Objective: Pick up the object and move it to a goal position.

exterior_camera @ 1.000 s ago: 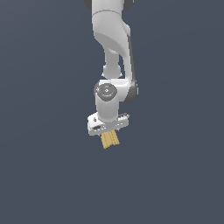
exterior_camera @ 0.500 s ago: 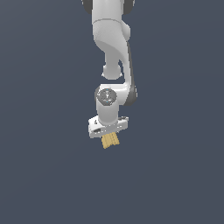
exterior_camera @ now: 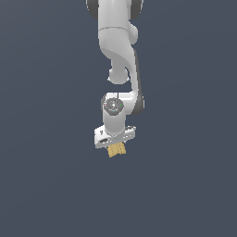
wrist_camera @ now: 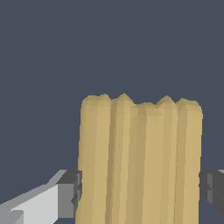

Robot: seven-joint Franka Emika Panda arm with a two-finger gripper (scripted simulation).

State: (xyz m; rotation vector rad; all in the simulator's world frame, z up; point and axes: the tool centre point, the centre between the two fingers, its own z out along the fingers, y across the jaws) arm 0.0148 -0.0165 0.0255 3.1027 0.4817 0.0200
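The object (exterior_camera: 117, 149) is a small tan-yellow block with lengthwise ridges, sticking out below the white gripper (exterior_camera: 115, 144) in the exterior view. In the wrist view the object (wrist_camera: 139, 162) fills the middle of the picture, and the gripper (wrist_camera: 139, 192) is shut on it, with a dark finger pad (wrist_camera: 72, 192) pressed against one side and the other pad (wrist_camera: 212, 190) against the opposite side. The white arm (exterior_camera: 118, 60) comes down from the top of the exterior view. The part of the block inside the gripper is hidden.
Only a flat, uniform dark grey-blue surface (exterior_camera: 46, 185) shows around the arm in both views. No goal marker or other object is visible.
The arm and gripper have shifted slightly down over the block, which has stayed at about the same spot. The gripper has now closed on the block.
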